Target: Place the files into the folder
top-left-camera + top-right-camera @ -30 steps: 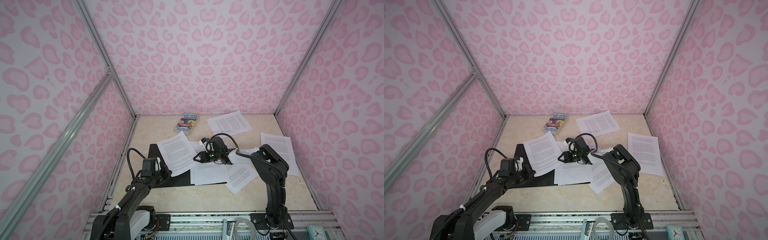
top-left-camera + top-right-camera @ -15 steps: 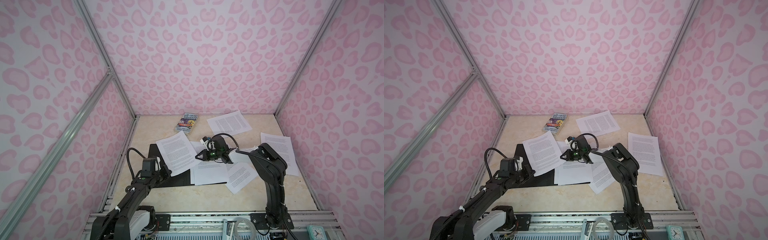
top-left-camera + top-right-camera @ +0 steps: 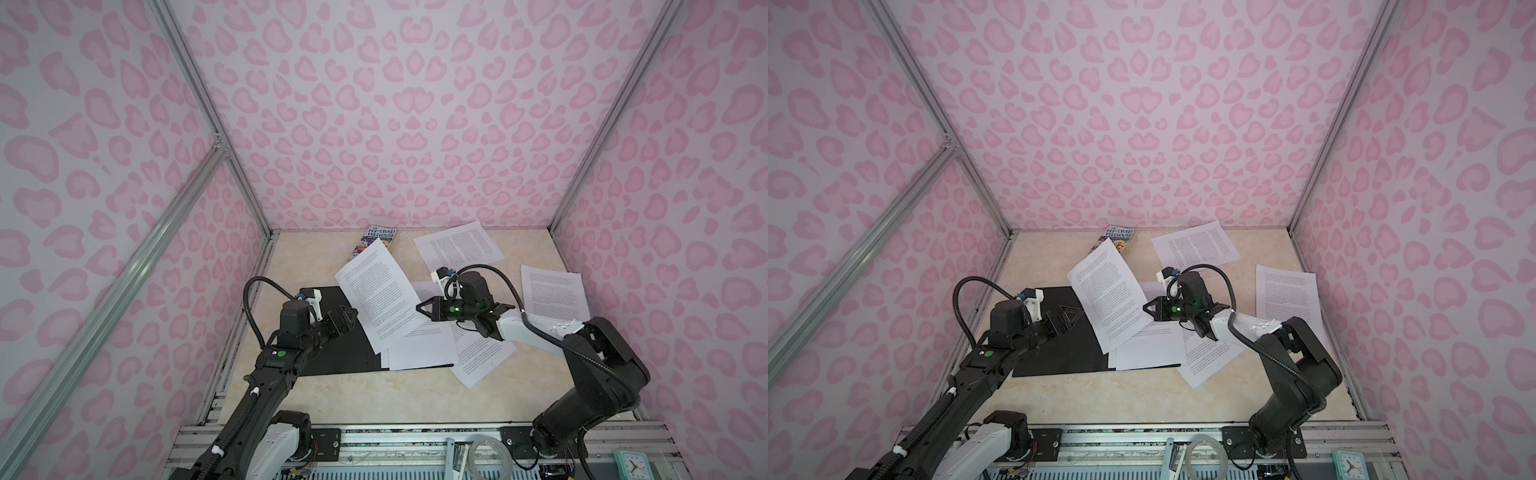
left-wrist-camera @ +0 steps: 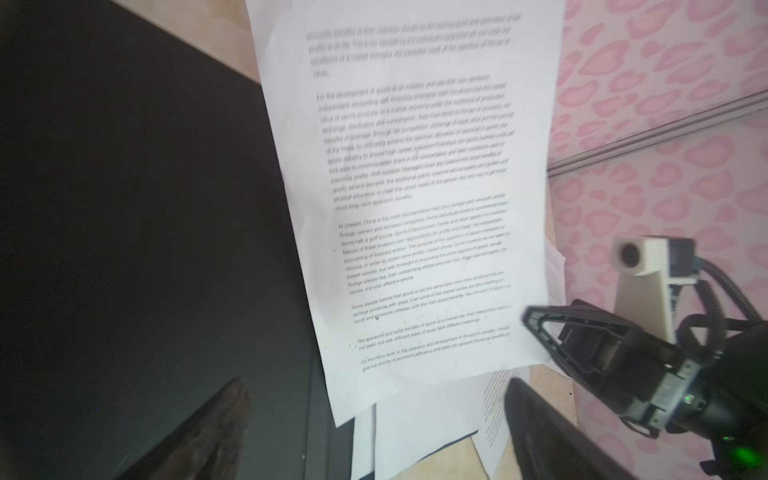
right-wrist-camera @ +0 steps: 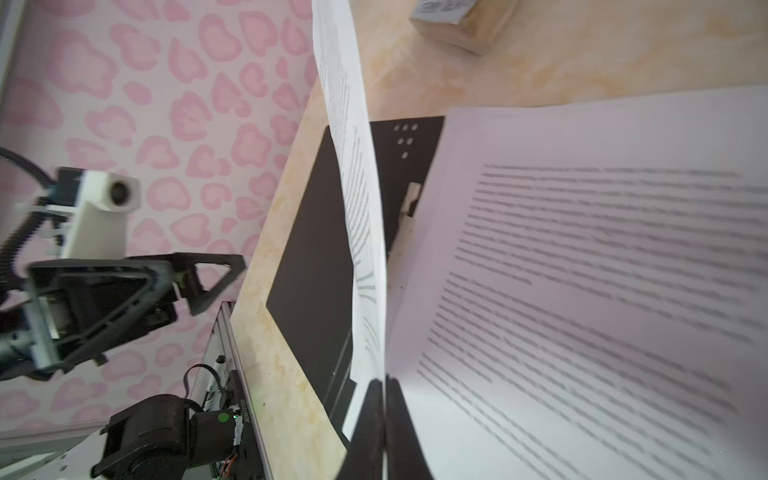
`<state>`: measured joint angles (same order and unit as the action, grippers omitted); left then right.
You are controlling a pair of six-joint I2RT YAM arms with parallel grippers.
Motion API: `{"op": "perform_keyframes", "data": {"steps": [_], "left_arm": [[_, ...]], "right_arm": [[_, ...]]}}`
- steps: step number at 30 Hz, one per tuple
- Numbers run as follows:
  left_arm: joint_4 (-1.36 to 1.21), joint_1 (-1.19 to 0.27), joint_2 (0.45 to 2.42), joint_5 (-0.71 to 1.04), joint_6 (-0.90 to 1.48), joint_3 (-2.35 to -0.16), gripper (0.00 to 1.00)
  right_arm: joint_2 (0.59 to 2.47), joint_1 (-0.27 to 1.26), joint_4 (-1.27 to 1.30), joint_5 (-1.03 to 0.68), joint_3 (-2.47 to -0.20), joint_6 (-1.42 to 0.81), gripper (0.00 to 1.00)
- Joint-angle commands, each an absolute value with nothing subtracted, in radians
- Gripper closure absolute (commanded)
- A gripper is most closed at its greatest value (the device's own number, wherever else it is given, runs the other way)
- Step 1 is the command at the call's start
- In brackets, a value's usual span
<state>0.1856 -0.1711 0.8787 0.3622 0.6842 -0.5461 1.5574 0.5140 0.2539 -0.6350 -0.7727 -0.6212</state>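
My right gripper (image 3: 420, 308) is pinched tight on the edge of one printed page, the lifted sheet (image 3: 378, 297). My right wrist view shows that page edge-on, nipped between my two fingertips (image 5: 366, 422) and rising steeply away from them. In both top views the lifted sheet hangs tilted above the table (image 3: 374, 399), with its near part over the folder (image 3: 328, 357) and its far corner in front of the book (image 3: 380, 237) by the back wall. The folder lies open and flat, black inside up, toward the left side of the table. In the right wrist view I can see its metal clip (image 5: 409, 208) and a small cluster of pale dots (image 5: 405, 139) near one corner. My left gripper (image 3: 348, 317) is spread wide and holds nothing. It hovers over the bare black part of the folder, just beside the lifted sheet's left edge, and I cannot tell whether it brushes the paper. A second sheet (image 3: 419, 349) lies flat with its left edge on the folder, overlapping a third sheet (image 3: 484, 357) that is turned at an angle. Two more lie well apart from these: a far sheet (image 3: 457, 245) near the back wall and a side sheet (image 3: 552, 291) toward the right wall.
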Motion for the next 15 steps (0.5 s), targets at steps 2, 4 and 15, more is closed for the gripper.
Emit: {"op": "perform_keyframes", "data": {"steps": [2,4,15], "left_arm": [[0.15,-0.278,0.888,0.235,0.725,-0.612,0.03],[0.104,-0.358,0.924,0.18,0.72,-0.635,0.03],[-0.039,-0.526,1.031,-0.006,0.626,-0.536,0.03]], "right_arm": [[1.409,0.434,0.173,-0.514,-0.647,-0.626,1.0],[1.336,0.395,0.122,-0.481,-0.605,-0.604,1.0],[1.277,0.36,0.059,-0.468,-0.507,-0.541,1.0]]}}
